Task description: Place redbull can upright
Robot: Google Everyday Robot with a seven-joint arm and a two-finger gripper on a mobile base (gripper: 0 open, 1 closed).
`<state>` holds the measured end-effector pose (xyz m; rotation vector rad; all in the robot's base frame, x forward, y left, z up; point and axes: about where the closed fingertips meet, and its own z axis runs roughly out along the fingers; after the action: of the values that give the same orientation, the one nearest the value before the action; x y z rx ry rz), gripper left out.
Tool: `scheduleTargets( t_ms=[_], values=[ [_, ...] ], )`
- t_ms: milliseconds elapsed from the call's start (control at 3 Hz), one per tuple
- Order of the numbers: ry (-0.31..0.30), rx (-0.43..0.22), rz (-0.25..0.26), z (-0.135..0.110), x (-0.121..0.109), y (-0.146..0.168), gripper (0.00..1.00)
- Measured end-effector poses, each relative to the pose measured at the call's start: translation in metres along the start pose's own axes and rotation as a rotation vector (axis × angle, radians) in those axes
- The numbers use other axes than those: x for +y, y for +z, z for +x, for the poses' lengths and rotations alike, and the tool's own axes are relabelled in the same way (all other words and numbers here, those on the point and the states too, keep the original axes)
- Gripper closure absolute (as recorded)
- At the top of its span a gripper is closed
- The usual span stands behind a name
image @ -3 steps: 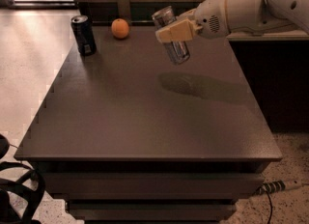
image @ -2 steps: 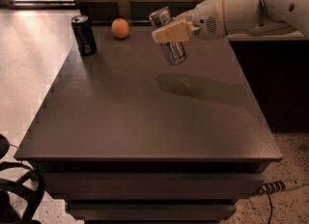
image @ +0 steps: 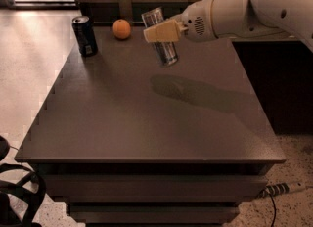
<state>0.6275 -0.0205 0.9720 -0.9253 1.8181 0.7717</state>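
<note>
Silver redbull can (image: 167,54) | tilted, in air above table (image: 146,123) | hand (image: 159,32) clamped on it

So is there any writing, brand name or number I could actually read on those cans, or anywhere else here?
Nothing here can be read.
redbull can, gripped tilted above the table by the pincer: only silver shine, no legible lettering.
dark soda can, standing at the back left: a pale patch low on its side, too blurred to read.
orange, white arm, table: no text or signs visible.
</note>
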Motion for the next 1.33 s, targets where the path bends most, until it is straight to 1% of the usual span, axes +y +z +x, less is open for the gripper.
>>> scheduleTargets(
  t_ms=[333, 667, 1000, 1333],
  values=[
    [0.031, -0.043, 0.049, -0.005, -0.008, 0.011, 1.00],
    [0.033, -0.082, 0.070, -0.008, -0.019, 0.020, 1.00],
    [0.007, -0.129, 0.080, -0.010, -0.035, 0.032, 1.00],
    [-0.020, -0.172, 0.091, -0.009, -0.043, 0.037, 1.00]
  ],
)
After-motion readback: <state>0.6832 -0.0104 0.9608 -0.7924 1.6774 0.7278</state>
